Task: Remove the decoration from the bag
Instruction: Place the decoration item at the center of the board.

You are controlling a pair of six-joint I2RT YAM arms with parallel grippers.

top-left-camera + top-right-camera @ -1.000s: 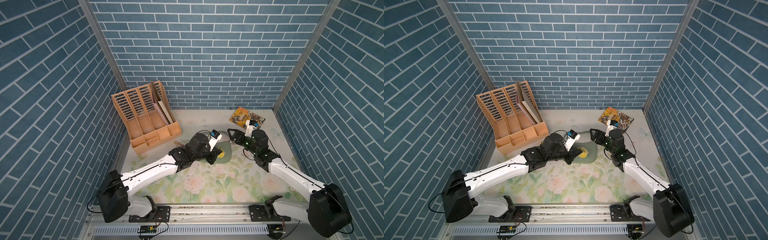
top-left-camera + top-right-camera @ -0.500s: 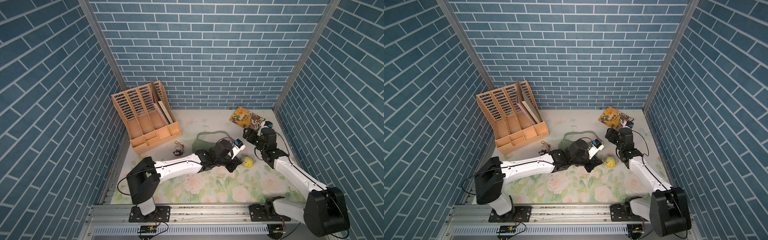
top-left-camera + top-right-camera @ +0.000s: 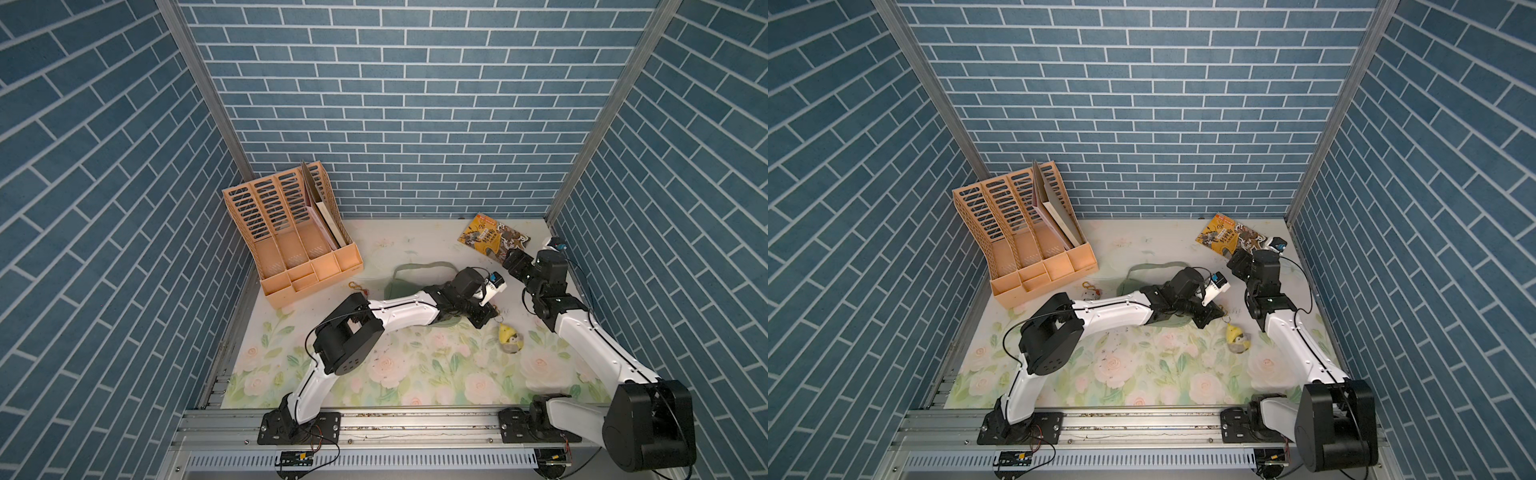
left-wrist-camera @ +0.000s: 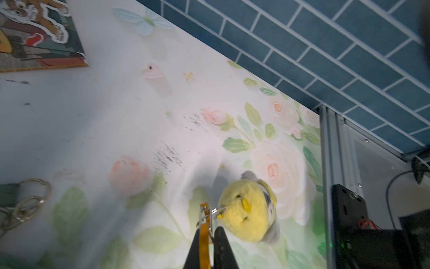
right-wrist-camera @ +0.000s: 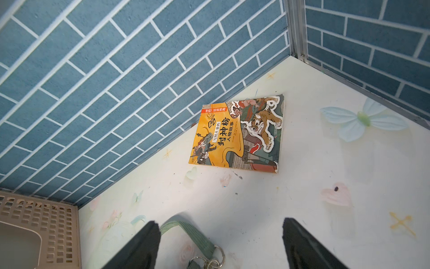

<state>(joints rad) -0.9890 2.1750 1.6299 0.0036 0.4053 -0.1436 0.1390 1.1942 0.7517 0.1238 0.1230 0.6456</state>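
The decoration [image 4: 249,214], a yellow plush bird, lies on the floral mat to the right of the bag, seen in both top views [image 3: 510,340] [image 3: 1237,338]. My left gripper [image 4: 208,230] is shut on its orange clasp and ring, and reaches across the bag [image 3: 487,318] [image 3: 1209,318]. The sage-green bag [image 3: 401,286] [image 3: 1133,284] lies partly under that arm. Its metal rings [image 4: 30,202] sit apart from the bird. My right gripper [image 5: 221,233] is open to the right of the bag's strap [image 5: 186,230] and holds nothing; it stands back near the book [image 3: 513,266] [image 3: 1237,259].
A peach file rack [image 3: 291,249] stands at the back left. A picture book [image 3: 492,241] [image 5: 239,137] lies at the back right corner. A small charm with a gold loop [image 3: 355,286] lies left of the bag. Brick walls enclose three sides.
My left arm has swung right across the bag, carrying the yellow bird away from it. My right gripper has drawn back from the bag toward the book.
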